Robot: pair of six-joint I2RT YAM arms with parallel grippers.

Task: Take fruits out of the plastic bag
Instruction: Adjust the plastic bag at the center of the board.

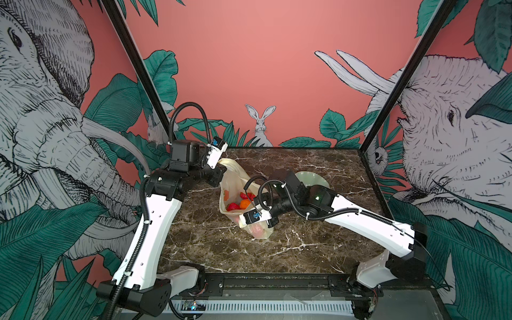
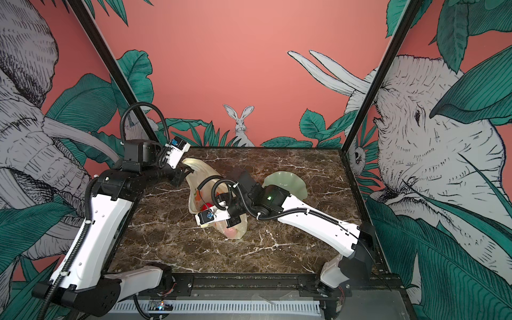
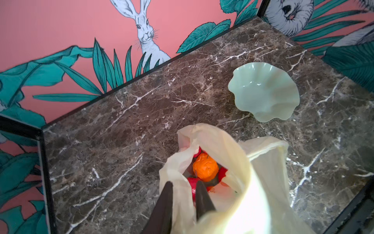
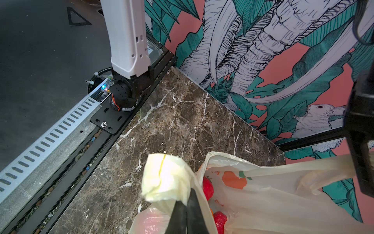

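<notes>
The pale-yellow plastic bag lies mid-table in both top views, its mouth stretched open between my two grippers. My left gripper is open at the bag's far edge; in the left wrist view its tips stand apart. My right gripper is shut on the folded near handle. The fruits sit inside: an orange, red ones, and a pinkish one seen through the film at the near end.
A pale green wavy-rimmed dish stands on the marble table behind my right arm, toward the back right. Black frame posts and patterned walls close in the table's sides and back.
</notes>
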